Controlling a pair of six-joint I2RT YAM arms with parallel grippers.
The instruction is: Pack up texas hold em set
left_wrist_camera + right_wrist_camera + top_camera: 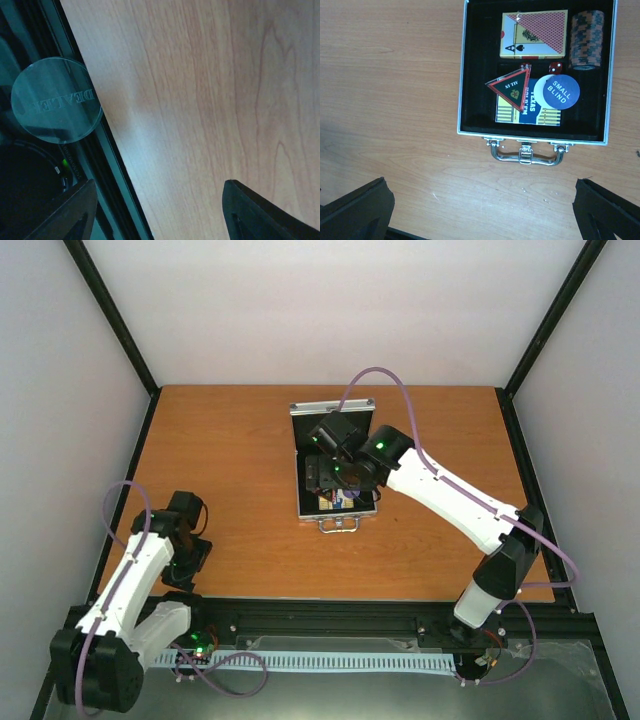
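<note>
The silver case [461,75] lies open on the table, handle [527,151] toward me. Inside are the pink deck [534,34], the brown chip stack [586,40], a red die [555,67], the black triangle [512,86] and the blue disc [561,91], both resting on the blue-yellow deck [527,112]. My right gripper [480,215] is open and empty, above the open case. The clear "DEALER" disc [56,100] lies at the table's near-left edge, partly over the black rail. My left gripper [157,210] is open and empty beside it.
In the top view the case [296,430] sits mid-table with its lid up at the back, and the right gripper [330,478] hangs over it. The left gripper [190,555] is low at the near-left edge. Black frame posts and white walls surround the table.
</note>
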